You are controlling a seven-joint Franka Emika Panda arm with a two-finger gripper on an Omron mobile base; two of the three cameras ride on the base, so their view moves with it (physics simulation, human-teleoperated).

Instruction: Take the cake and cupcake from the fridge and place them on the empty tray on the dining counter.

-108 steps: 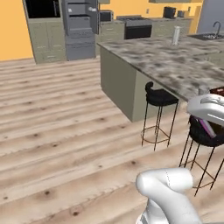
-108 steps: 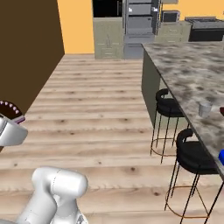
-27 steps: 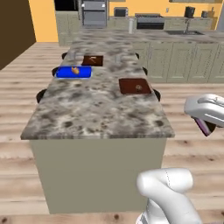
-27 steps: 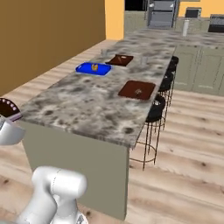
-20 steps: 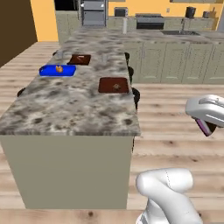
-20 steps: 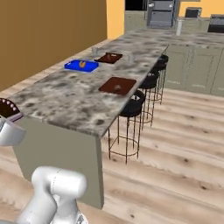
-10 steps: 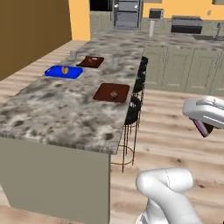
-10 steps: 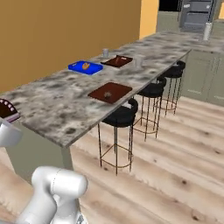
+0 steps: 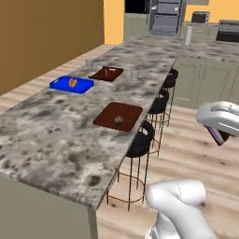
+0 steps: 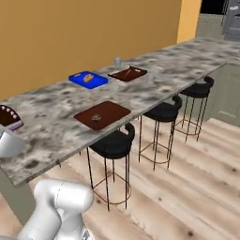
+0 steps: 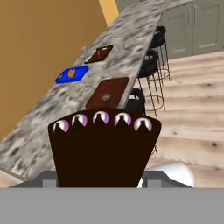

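Swinging round alongside the tabletop now, tray with cupcake drawing nearer, hand pinching the cake aloft, close to drop-off.

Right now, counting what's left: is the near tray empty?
Not empty: one small round cupcake sits on the tray, near its middle. The cake isn't on it.
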